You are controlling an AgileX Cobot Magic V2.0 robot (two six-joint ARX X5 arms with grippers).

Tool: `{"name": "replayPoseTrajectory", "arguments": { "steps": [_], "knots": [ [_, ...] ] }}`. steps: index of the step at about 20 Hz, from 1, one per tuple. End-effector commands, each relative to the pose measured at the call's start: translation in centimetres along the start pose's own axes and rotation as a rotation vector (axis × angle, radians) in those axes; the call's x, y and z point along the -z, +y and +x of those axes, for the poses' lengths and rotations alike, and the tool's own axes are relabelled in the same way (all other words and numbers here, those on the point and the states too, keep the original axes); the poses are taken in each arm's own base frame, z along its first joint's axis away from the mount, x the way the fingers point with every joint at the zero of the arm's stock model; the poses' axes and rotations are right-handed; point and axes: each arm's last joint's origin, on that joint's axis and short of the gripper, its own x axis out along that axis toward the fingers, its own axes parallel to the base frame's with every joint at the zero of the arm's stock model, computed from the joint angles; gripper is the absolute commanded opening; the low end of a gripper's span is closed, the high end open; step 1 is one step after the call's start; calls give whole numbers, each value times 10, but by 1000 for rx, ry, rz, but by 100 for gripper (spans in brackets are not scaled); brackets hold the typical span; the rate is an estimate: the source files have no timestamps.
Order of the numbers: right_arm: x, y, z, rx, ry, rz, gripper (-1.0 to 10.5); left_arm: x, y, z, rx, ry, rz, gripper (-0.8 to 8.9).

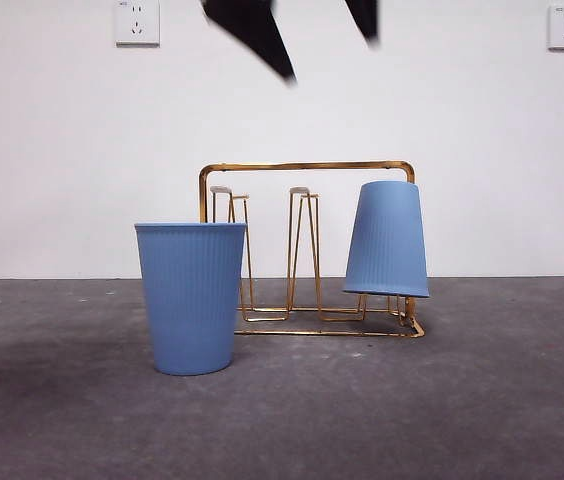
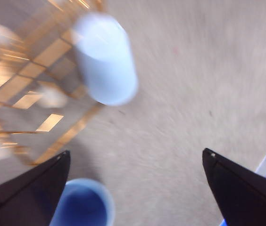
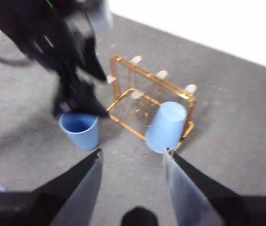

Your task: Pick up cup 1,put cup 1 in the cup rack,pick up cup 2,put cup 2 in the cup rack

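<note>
- On the grey worktop [image 1: 482,400]: cup rack [image 1: 307,250], one blue cup [image 1: 387,240] inverted on its end peg.
- In front: second cup [image 1: 191,297], upright.
- Above: left gripper [image 2: 135,188] and right gripper [image 3: 133,162], fingers released.

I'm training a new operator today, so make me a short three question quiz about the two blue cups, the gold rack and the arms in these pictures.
1. True or false: both blue cups already hang upside down on the cup rack.
2. Which pincer hangs above the upright cup: A the left pincer, B the right pincer?
3. Fill in: the inverted cup sits at the rack's end farthest from the ______ cup.

Key:
1. False; one cup stands upright on the table in front of the rack.
2. A; the left wrist view shows that cup's open mouth just below its jaws.
3. upright
</note>
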Motion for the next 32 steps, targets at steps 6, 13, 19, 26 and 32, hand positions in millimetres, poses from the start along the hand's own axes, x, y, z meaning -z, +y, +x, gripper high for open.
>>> {"name": "replayPoseTrajectory", "arguments": {
  "steps": [6, 13, 19, 26, 32],
  "knots": [
    [-27, 4, 100, -185, 134, 55, 222, 48, 34, -139, -128, -240, -104, 470],
    [-20, 10, 227, -304, 338, 126, 231, 125, 46, -190, -255, -317, -219, 470],
    [8, 18, 305, -317, 491, 173, 356, 192, 43, -155, -279, -382, -304, 470],
    [32, 36, 354, -318, 557, 177, 354, 238, 41, -103, -185, -380, -400, 470],
    [58, 42, 388, -269, 641, 195, 338, 238, 35, -110, -69, -509, -392, 470]
  ]
}}
